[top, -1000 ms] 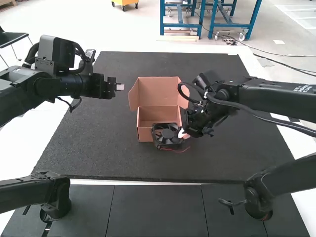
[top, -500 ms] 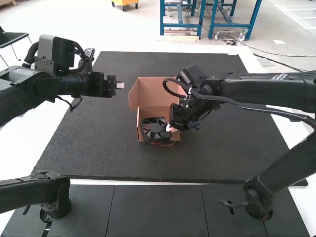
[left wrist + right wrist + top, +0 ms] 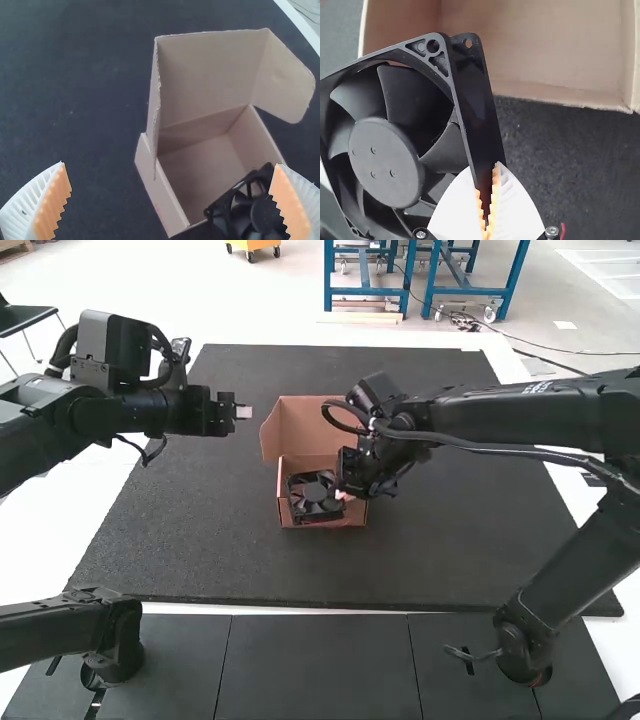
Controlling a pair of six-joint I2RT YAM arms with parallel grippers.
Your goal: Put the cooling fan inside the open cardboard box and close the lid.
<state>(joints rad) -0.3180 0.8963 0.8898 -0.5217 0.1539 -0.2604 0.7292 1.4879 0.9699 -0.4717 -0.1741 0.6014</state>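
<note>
The open cardboard box (image 3: pixel 322 512) stands mid-mat with its lid (image 3: pixel 303 426) upright at the back. A black cooling fan (image 3: pixel 314 492) hangs tilted over the front part of the box's opening, and my right gripper (image 3: pixel 345 496) is shut on the fan's edge. In the right wrist view the fingertips (image 3: pixel 496 197) pinch the frame of the fan (image 3: pixel 395 150) above the box (image 3: pixel 535 50). My left gripper (image 3: pixel 228 414) hovers open to the left of the lid, holding nothing. Its wrist view shows the box (image 3: pixel 200 165), the fan (image 3: pixel 247 212) and the orange pads (image 3: pixel 50 200).
A black mat (image 3: pixel 180 530) covers the table under the box, with open room on all sides of it. The white table edge (image 3: pixel 40 510) runs along the mat's left. The fan's thin red wire (image 3: pixel 318 519) trails at the box's front wall.
My right gripper has carried the fan from the box's front right leftward and back over the box opening. The left arm has stayed put.
</note>
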